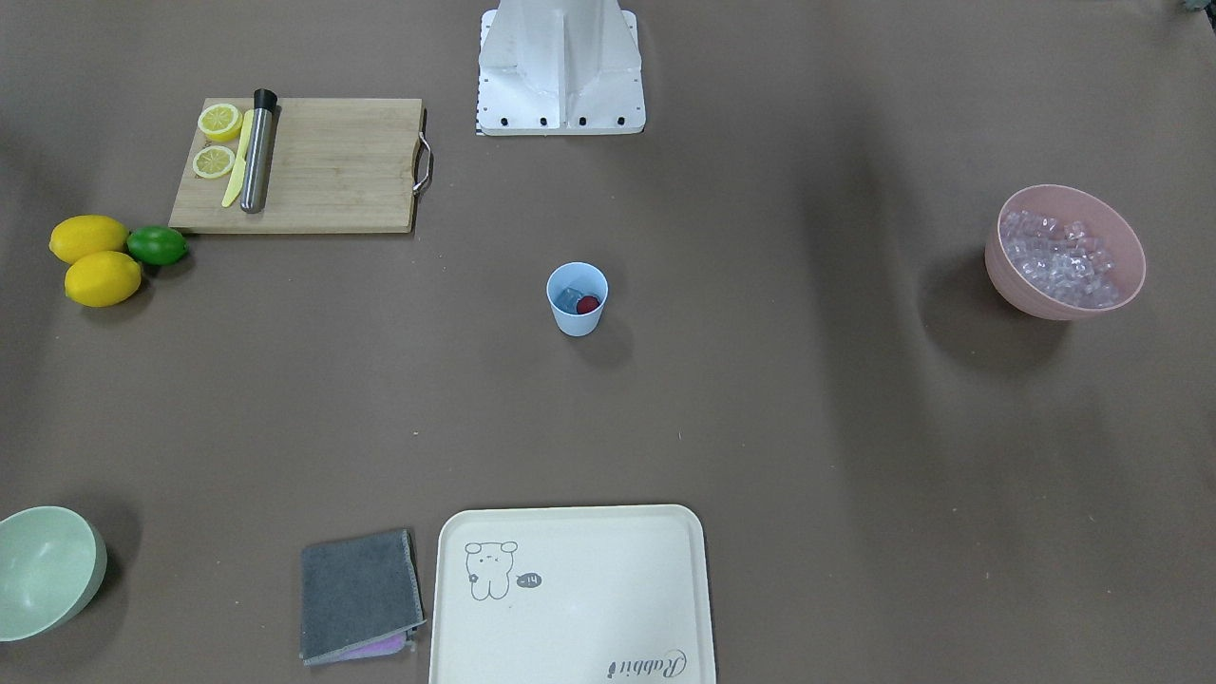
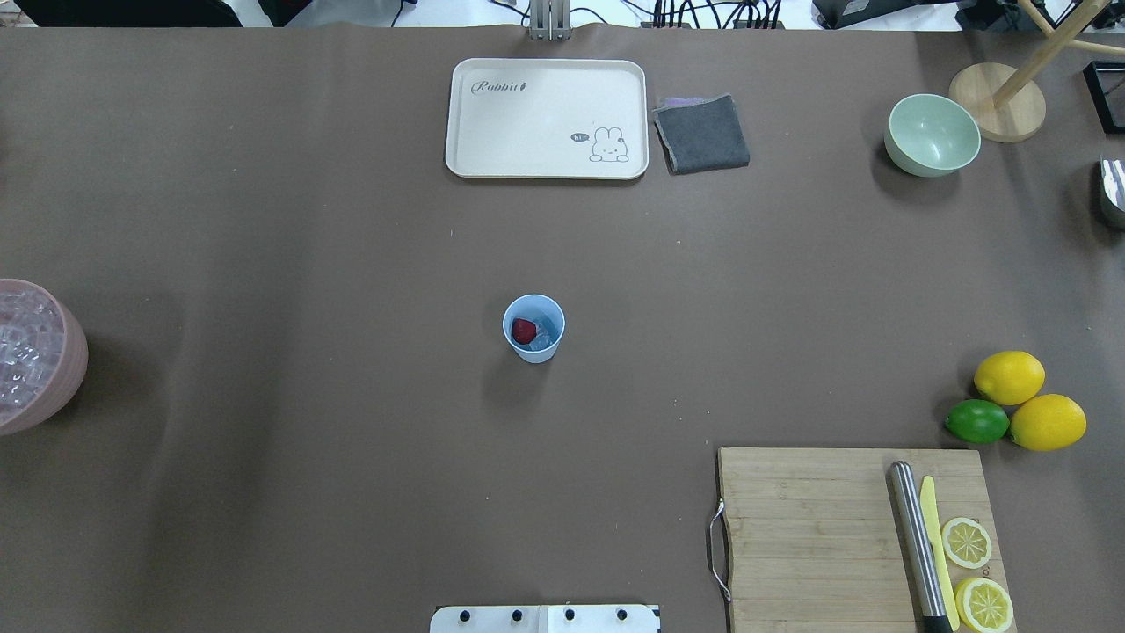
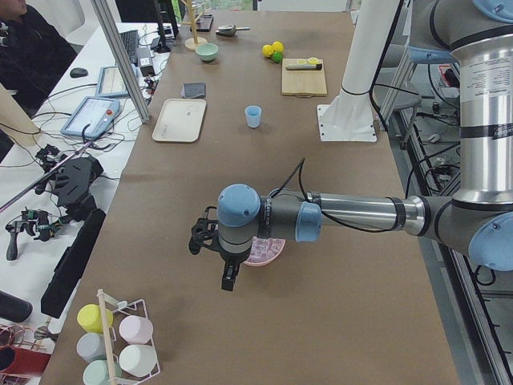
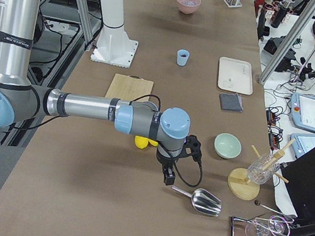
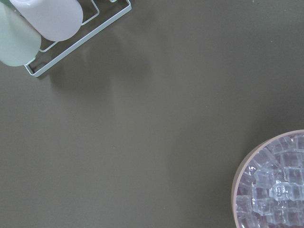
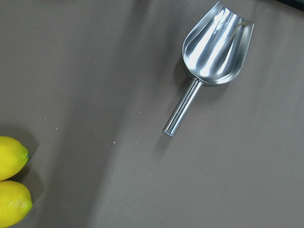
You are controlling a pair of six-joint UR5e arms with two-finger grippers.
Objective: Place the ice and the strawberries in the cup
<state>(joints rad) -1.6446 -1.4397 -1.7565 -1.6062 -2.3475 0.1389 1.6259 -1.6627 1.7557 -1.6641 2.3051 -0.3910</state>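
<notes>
light blue cup [image 1: 577, 321] on the surface [image 1: 779, 408] holds the strawberry [image 1: 588, 305] and, apparently, one slippery ice cube [image 1: 568, 299]; light, tippy, best taken by its wall. left tool [image 3: 228, 281] and right tool [image 4: 169, 178]: clenched or released, cannot tell.

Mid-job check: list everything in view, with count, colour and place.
cup: 1, light blue, table centre
strawberry: 1, red, in cup
ice: clear cubes, some in cup, many in pink bowl
pink bowl: 1, robot's left end
green bowl: 1, pale, far right
tray: 1, cream, far edge
cloth: 1, grey, beside tray
cutting board: 1, wooden, near right
lemon halves: 2, yellow, on board
knife: 1, yellow, on board
steel rod: 1, silver, on board
lemons: 2, yellow, beside board
lime: 1, green, by lemons
scoop: 1, steel, right end
cup rack: 1, white wire, left end
left gripper: near pink bowl, state unclear
right gripper: near scoop, state unclear
</notes>
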